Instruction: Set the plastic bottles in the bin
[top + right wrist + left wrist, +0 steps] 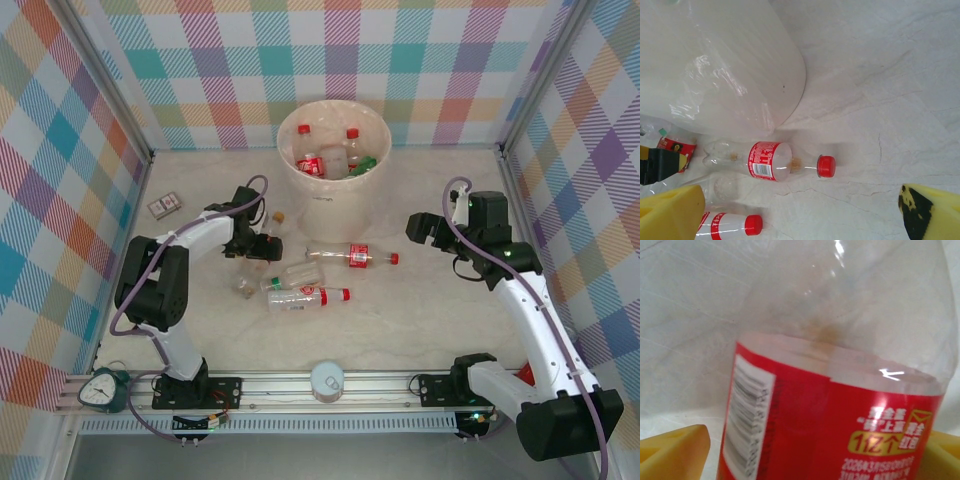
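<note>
Pastel plaid cloth [200,70] lines the three walls of the cell, and its floor is a pale, marble-veined table [430,330] with faint grey cracks running through it. Down on that surface the left gripper [262,243] stands with its jaws apart around a red-labelled bottle [840,430]. In the left wrist view one yellow finger [672,452] sits clear of the label with bare table showing between, so nothing is clamped.

Just beyond it three loose bottles lie on their sides: a clear crumpled one [298,273], a red-capped one [305,296] nearer the arms, and another red-capped one [360,257] toward the middle, its cap pointing right. Behind them the bin [335,205] stands upright near the back wall, with several bottles [335,155] already inside.

The right gripper [425,228] hovers well to the right of the bin, jaws spread wide and empty. Further out, a small flat box [165,206] lies near the left wall, a white-lidded jar [327,380] stands at the front rail [270,385], and a green alarm clock [100,390] sits at the near left corner.
</note>
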`<state>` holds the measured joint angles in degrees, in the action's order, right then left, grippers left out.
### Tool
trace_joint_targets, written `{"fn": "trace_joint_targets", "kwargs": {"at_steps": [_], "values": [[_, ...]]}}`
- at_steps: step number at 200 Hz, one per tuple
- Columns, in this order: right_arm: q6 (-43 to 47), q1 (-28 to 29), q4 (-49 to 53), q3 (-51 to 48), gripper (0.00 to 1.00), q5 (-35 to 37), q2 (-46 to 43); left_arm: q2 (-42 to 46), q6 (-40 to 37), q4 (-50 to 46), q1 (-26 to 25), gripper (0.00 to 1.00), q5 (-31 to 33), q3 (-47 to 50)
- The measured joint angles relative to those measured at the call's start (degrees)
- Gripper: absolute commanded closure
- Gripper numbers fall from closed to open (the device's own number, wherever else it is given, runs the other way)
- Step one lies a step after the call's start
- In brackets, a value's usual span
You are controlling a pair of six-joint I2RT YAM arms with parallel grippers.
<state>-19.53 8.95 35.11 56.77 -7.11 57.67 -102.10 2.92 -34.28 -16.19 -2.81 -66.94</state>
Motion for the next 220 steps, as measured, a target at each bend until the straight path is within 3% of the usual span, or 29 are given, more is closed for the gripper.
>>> {"fn": "trace_joint_targets", "kwargs": {"at_steps": [50, 102, 156, 183, 220], "values": [[-0.57, -0.02, -0.61, 0.00, 0.01, -0.63, 1.03, -0.07, 2.25, -0.04, 0.26, 0.28, 2.99, -0.09], [-0.57, -0.35, -0.76, 0.00, 0.01, -0.87, 1.11, 1.33, 3.74, -2.32, 2.56, 0.32, 8.41, -3.72], [-0.57, -0.74, -0.72, 0.00, 0.01, -0.85, 1.09, 9.29, 5.31, -5.86, 3.96, 0.34, 16.63, -18.08], [-0.63, -0.74, -0.74, -0.02, 0.01, -0.85, 0.85, 18.08, 9.07, -0.61, 3.96, 0.47, 21.35, -22.16], [-0.96, -0.76, -0.57, -0.57, 0.01, -0.81, -0.17, 27.43, 14.38, 10.58, 3.17, 0.55, 22.40, -24.13]]}}
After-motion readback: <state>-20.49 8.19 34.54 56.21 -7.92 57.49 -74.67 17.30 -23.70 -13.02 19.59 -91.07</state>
